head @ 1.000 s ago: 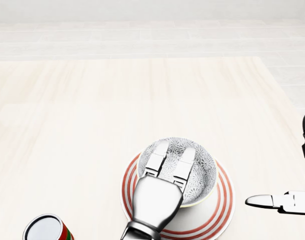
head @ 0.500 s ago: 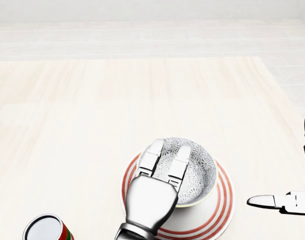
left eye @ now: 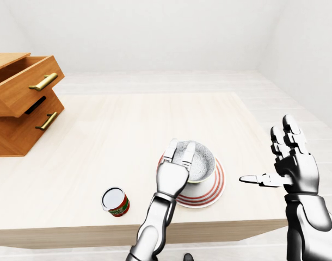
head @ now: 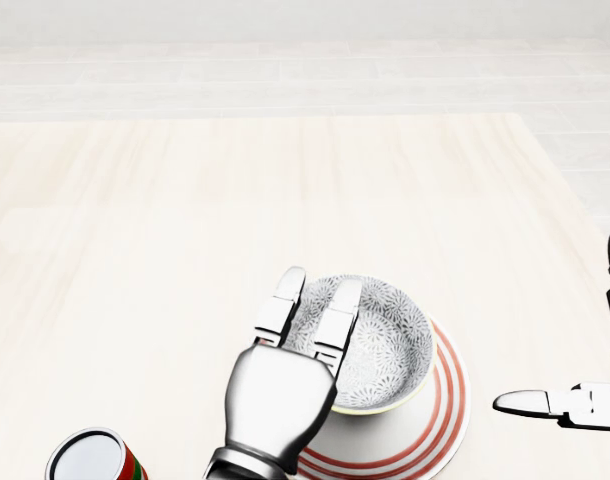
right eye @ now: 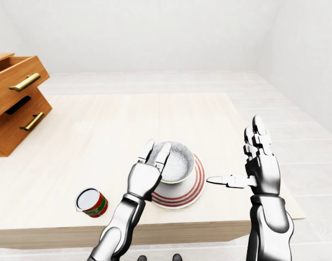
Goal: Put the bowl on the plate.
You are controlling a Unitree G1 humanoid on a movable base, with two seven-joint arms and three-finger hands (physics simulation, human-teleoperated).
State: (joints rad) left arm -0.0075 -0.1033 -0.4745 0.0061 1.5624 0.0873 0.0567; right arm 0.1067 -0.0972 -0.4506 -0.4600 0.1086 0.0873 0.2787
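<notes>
- Pale wooden bench (left eye: 111,136), white walls (left eye: 155,32), tiled floor (left eye: 280,103).
- Patterned bowl (head: 390,340) on red-ringed plate (head: 447,400).
- Left robot hand (head: 280,385) spread at bowl's rim; right robot hand (left eye: 292,166) spread, apart.

One bowl (head: 390,345), patterned grey and white, sits at the lower middle of the head view. There is one plate (head: 447,405) with red rings, and one red and green can (head: 85,458) at the lower left. There is one desk (left eye: 111,130). One wooden drawer unit (left eye: 2,61) stands at the upper left of the left-eye view. It has two drawers, the upper drawer (left eye: 16,89) and the lower drawer (left eye: 13,136), and two brass handles (left eye: 43,82), one on each. There are two hands: the left hand (head: 277,390) and the right hand (left eye: 296,169).
</notes>
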